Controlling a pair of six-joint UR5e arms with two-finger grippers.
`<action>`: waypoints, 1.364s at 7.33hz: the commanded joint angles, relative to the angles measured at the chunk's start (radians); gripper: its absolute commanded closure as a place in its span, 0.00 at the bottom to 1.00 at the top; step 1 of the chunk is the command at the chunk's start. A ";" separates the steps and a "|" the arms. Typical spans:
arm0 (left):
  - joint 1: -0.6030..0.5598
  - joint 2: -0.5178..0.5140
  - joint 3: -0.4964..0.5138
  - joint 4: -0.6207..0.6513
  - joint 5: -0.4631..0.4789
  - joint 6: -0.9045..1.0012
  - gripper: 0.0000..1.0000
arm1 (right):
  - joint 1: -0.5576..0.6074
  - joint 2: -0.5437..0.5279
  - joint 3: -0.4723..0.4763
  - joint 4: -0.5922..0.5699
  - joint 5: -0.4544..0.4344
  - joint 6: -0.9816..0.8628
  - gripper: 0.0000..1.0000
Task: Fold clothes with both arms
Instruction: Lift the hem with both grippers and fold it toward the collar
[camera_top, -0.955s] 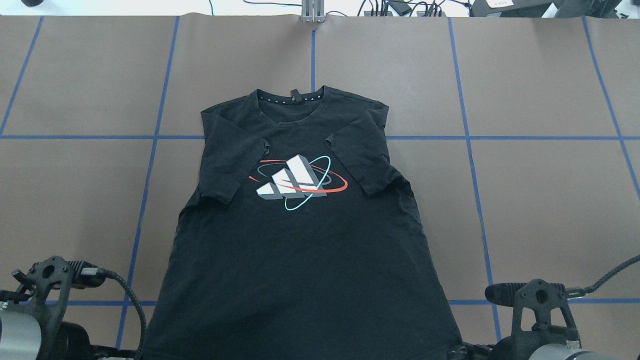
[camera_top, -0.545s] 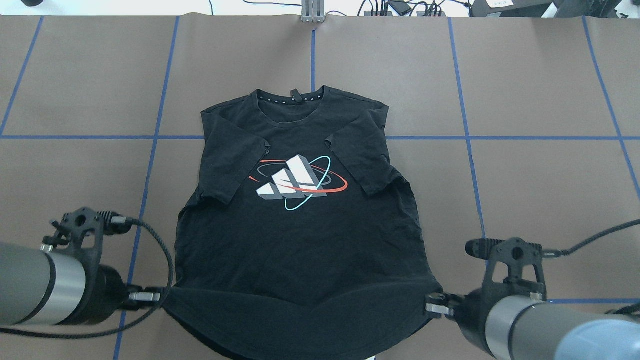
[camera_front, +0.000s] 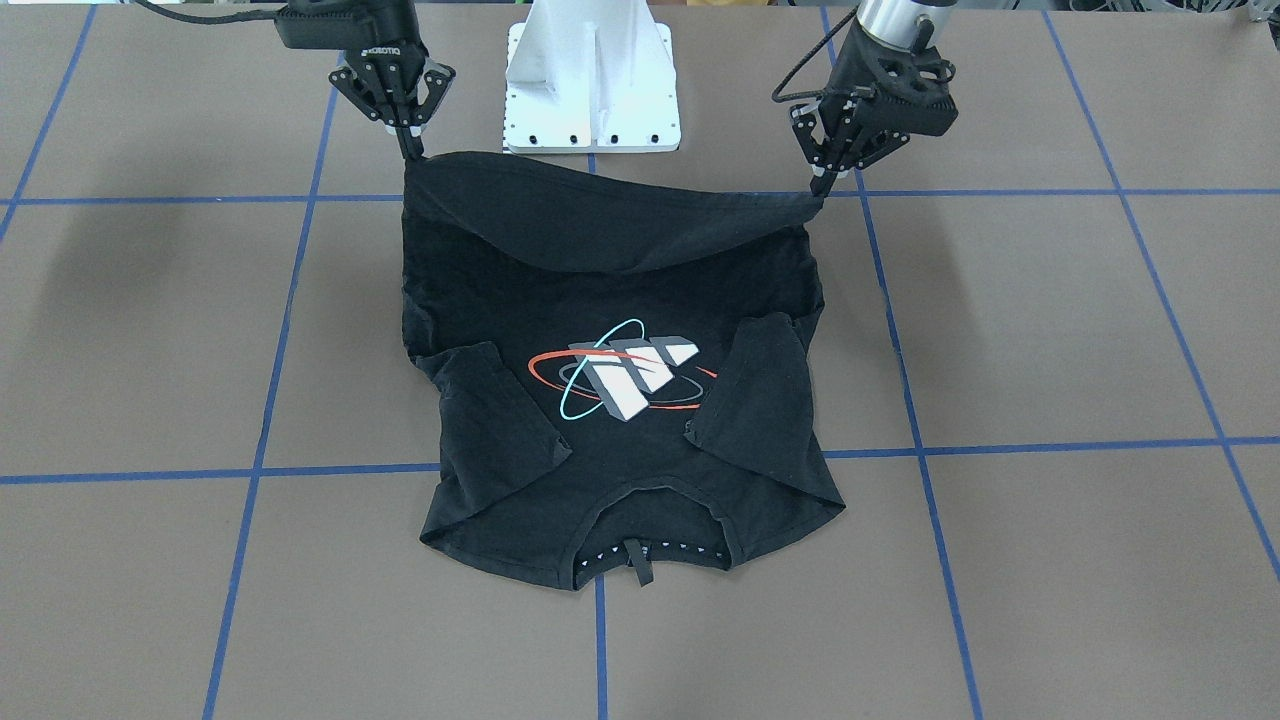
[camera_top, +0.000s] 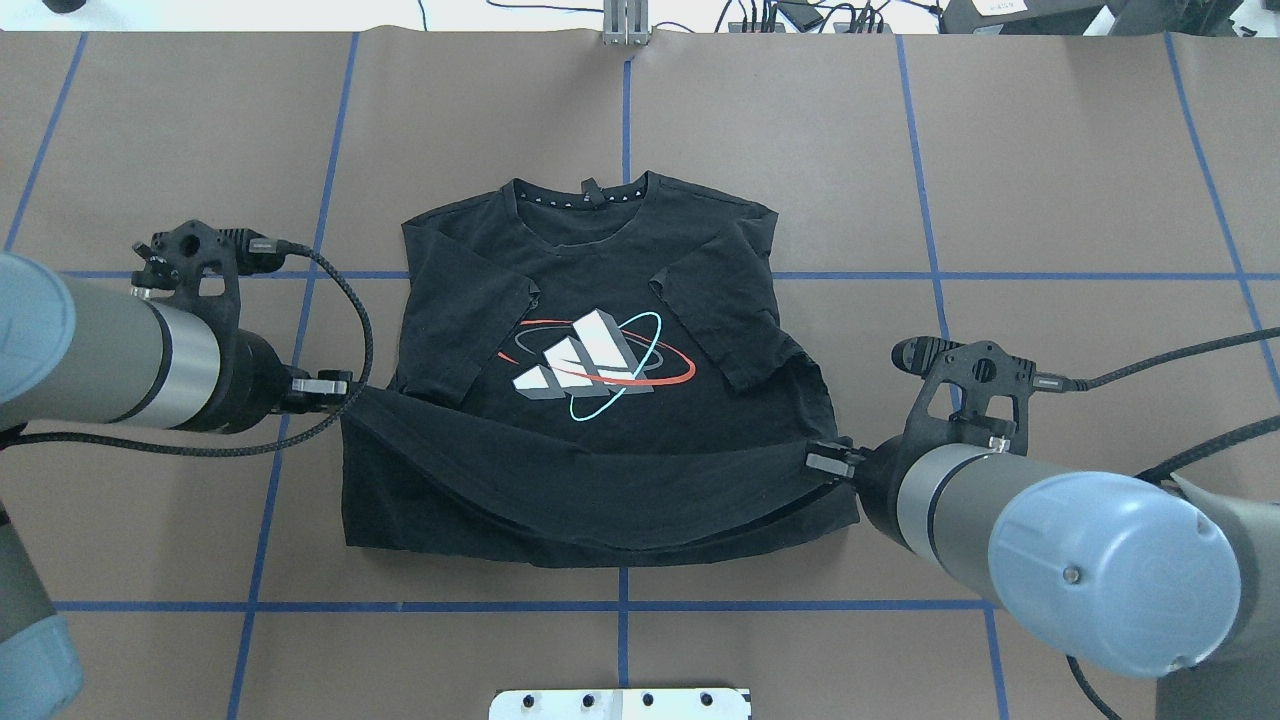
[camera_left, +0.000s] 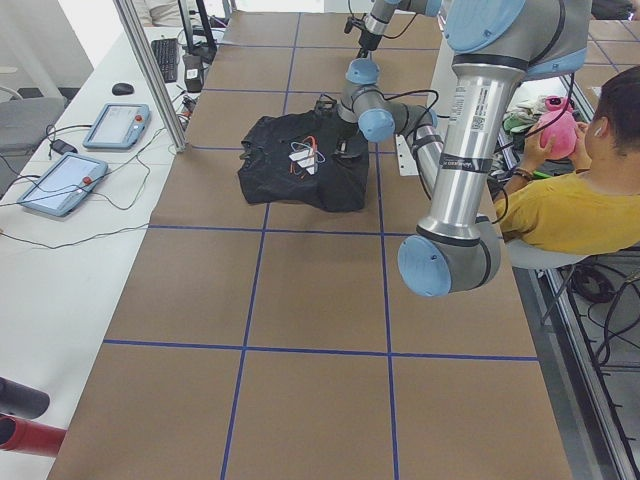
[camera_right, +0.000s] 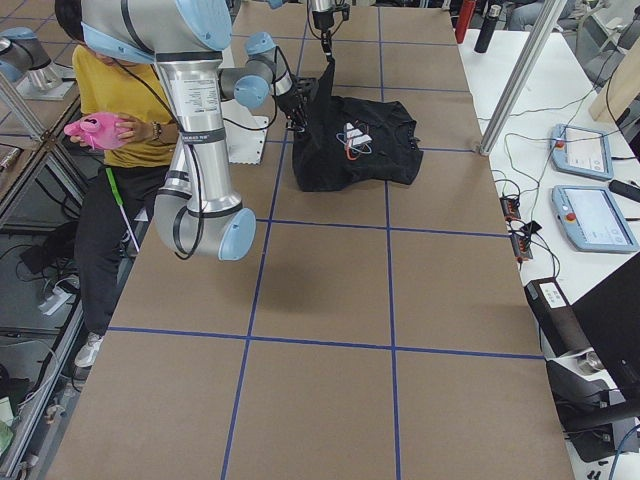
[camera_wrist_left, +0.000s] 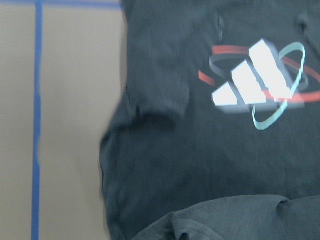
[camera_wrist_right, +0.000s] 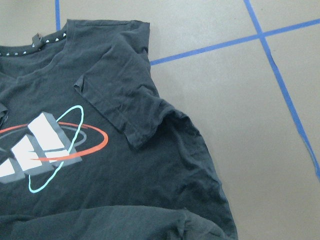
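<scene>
The clothes, one black T-shirt (camera_top: 600, 440), lie face up on the brown table with both sleeves folded inward beside the white logo (camera_top: 595, 362). My left gripper (camera_top: 345, 385) is shut on the hem's left corner, held above the table. My right gripper (camera_top: 825, 462) is shut on the hem's right corner. Between them the raised hem sags over the shirt's lower body, just short of the logo. Facing the robot, the T-shirt (camera_front: 620, 300) shows the left gripper (camera_front: 820, 185) and the right gripper (camera_front: 408, 150) pinching the two corners. Both wrist views show cloth and table.
The white mounting base (camera_front: 590, 90) stands behind the hem. A seated person in a yellow shirt (camera_left: 580, 200) is beside the robot. Tablets (camera_right: 590, 210) and cables lie on the white side table beyond the collar. Blue tape lines cross the brown table (camera_top: 1050, 200).
Both grippers have moved away from the table's near edge toward the collar, lifting the hem and drawing it over the shirt's lower half.
</scene>
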 joint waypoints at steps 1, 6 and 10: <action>-0.084 -0.074 0.090 0.000 0.019 0.048 1.00 | 0.127 0.020 -0.038 0.007 0.060 -0.047 1.00; -0.141 -0.167 0.224 -0.008 0.070 0.050 1.00 | 0.349 0.241 -0.364 0.010 0.164 -0.143 1.00; -0.155 -0.258 0.475 -0.142 0.099 0.113 1.00 | 0.419 0.350 -0.637 0.161 0.178 -0.168 1.00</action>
